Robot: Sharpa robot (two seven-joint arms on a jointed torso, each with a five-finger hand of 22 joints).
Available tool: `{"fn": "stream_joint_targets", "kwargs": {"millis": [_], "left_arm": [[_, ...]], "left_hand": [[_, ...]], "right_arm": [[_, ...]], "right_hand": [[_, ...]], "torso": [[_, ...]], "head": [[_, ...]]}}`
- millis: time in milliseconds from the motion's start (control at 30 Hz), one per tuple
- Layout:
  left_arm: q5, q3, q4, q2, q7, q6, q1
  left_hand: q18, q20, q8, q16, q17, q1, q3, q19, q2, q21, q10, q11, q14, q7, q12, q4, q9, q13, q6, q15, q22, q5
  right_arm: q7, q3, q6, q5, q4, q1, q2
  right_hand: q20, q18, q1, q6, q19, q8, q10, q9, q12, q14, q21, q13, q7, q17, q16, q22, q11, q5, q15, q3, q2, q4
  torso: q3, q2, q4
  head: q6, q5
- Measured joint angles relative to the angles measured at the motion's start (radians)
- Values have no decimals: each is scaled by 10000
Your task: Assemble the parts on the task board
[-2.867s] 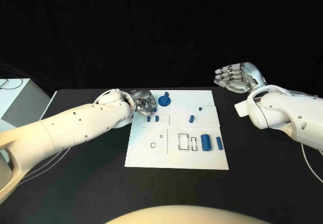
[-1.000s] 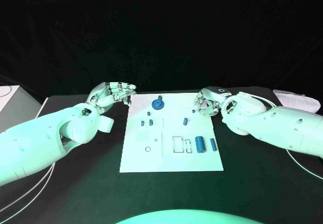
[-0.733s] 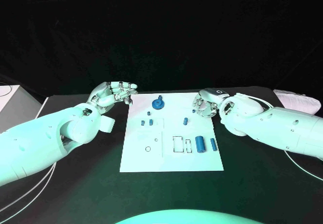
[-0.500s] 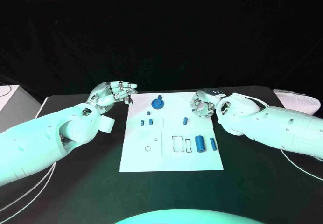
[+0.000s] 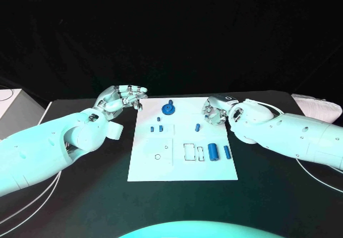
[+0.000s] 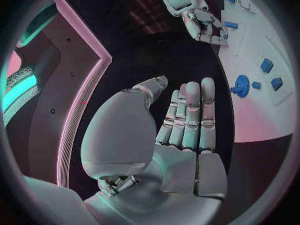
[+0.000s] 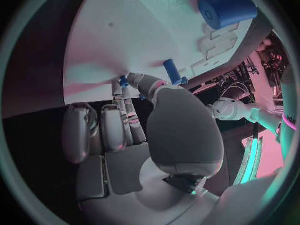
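The white task board [image 5: 182,163] lies mid-table. On it are a blue gear-shaped part [image 5: 168,108] at the far edge, short blue pegs [image 5: 156,129], a peg [image 5: 197,128], a thick blue cylinder [image 5: 212,151] and a slim one [image 5: 227,151]. My right hand [image 5: 216,112] reaches down at the board's far right edge. In the right wrist view its thumb and a fingertip pinch a small blue part [image 7: 124,80] at the board's surface. My left hand [image 5: 121,97] hovers off the far left corner, fingers straight and holding nothing [image 6: 184,130].
A white box [image 5: 9,101] stands at the table's left edge. A pale object [image 5: 318,106] lies at the far right. Rectangular slots [image 5: 192,152] and a small ring hole [image 5: 156,157] mark the board's near half.
My right hand has come down and leftward onto the board's far right edge and closed on the small blue part. My left hand has drawn back from the gear to the board's corner.
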Motion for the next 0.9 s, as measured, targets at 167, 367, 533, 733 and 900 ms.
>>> {"fn": "stream_joint_targets", "kwargs": {"millis": [167, 367, 533, 733, 900], "left_arm": [[6, 0, 5, -12, -15, 3, 0], [3, 0, 12, -20, -47, 2, 0], [-17, 1, 17, -25, -78, 0, -1], [-39, 1, 18, -26, -111, -3, -1], [-60, 1, 14, -26, -134, -5, -2]], "left_hand": [[-1, 0, 0, 1, 0, 0, 0, 0, 0, 0, -21, -21, 0, 0, 0, 0, 0, 0, 0, 0, -8, 0], [-1, 29, 0, 3, 0, 49, 0, 29, 48, 0, -36, -36, 0, 35, 0, 0, 1, 3, -35, 0, -23, 0], [-2, 36, 0, 3, 0, 90, 0, 36, 90, -39, -36, -36, 0, 35, 0, 0, 1, 8, -35, 0, -23, 1], [-1, 36, 0, 3, 0, 90, -1, 35, 90, -39, -36, -36, 7, 35, 0, 2, 0, 8, -35, 7, -32, 1], [-1, 36, 0, 4, 0, 90, -55, 35, 90, -39, -35, -37, 37, 35, 0, 55, -10, 7, -35, 37, -45, 1]], "right_arm": [[-58, 7, 0, -87, -24, -6, 33], [-184, 17, 2, -316, -18, -20, 68], [-330, 18, 21, -618, 29, -36, 96], [-532, 16, 14, -975, 103, -62, 125], [-731, 6, -63, -1212, 168, -91, 143]], "right_hand": [[0, 0, 99, 51, 0, 53, 51, 53, 43, 0, 50, 16, -50, -1, 39, 99, -49, 0, 0, 19, 15, -19], [-36, -254, 528, 387, 35, 386, 432, 244, 207, 3, 795, 33, -164, -3, 142, 347, -135, -392, -3, 403, 204, -317], [-105, -324, 624, 637, 59, 619, 516, 395, 402, 19, 1107, 31, -273, 57, 232, 347, -52, -431, -94, 602, 300, -515], [-146, -324, 715, 736, 68, 716, 550, 477, 406, 20, 1211, 28, -301, 38, 232, 347, -15, -504, -164, 635, 391, -611], [-146, -323, 744, 798, 67, 789, 550, 549, 419, 20, 1310, 28, -362, 11, 232, 346, -15, -701, -164, 635, 439, -612]], "torso": [[5, 0, 1], [11, -1, 0], [16, -6, -1], [18, -10, -7], [19, -11, -12]], "head": [[-26, -5], [-50, -10], [-75, -27], [-93, -56], [-109, -59]]}}
